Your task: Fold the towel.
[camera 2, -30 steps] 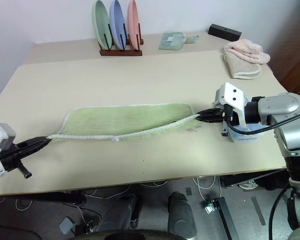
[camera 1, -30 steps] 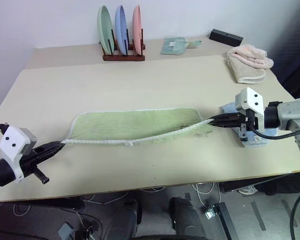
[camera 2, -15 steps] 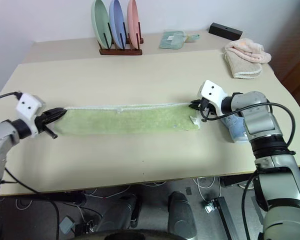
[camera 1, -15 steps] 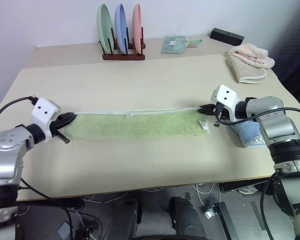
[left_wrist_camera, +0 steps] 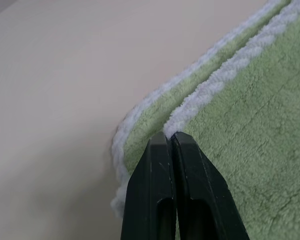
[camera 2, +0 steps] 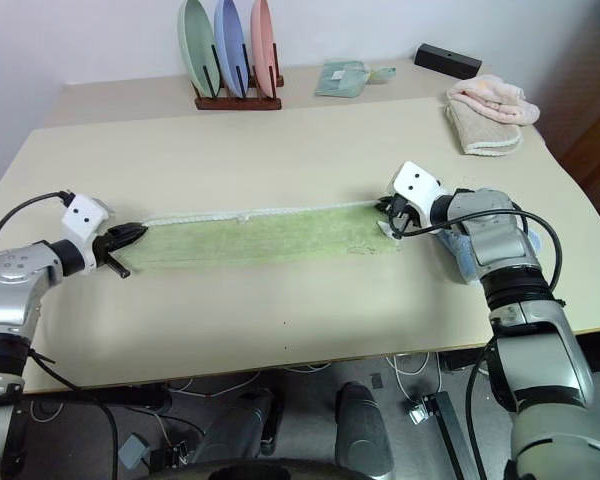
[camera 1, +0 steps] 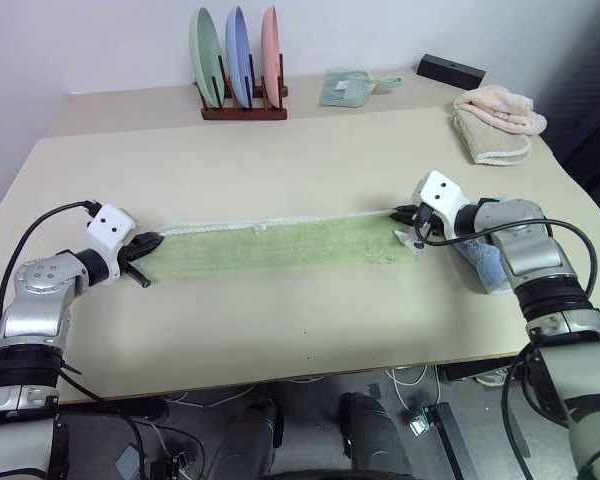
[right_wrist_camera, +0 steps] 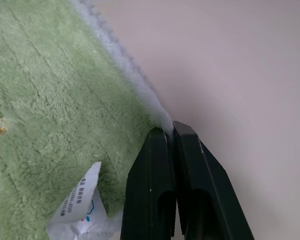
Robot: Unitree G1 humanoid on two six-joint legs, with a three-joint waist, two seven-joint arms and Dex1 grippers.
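The light green towel (camera 1: 275, 245) lies flat on the table as a long narrow strip, doubled lengthwise, with its white corded edges along the far side. My left gripper (camera 1: 158, 240) is at the strip's left end, shut on the corded corner (left_wrist_camera: 190, 107), low over the table. At the right end my right gripper (camera 1: 395, 212) is shut on the other corner (right_wrist_camera: 140, 95). A small white label (right_wrist_camera: 82, 202) sticks out of the towel just beside the right fingers.
A rack with three upright plates (camera 1: 242, 75) stands at the back. Pink and beige towels (camera 1: 495, 125) lie at the back right, near a black box (camera 1: 450, 72). A light blue towel (camera 1: 490, 265) lies under my right arm, and a small teal dustpan (camera 1: 348, 90) sits behind.
Both grippers carried the towel's near edge away from me over its far edge and came down. The towel went from half-lifted to a flat folded strip.
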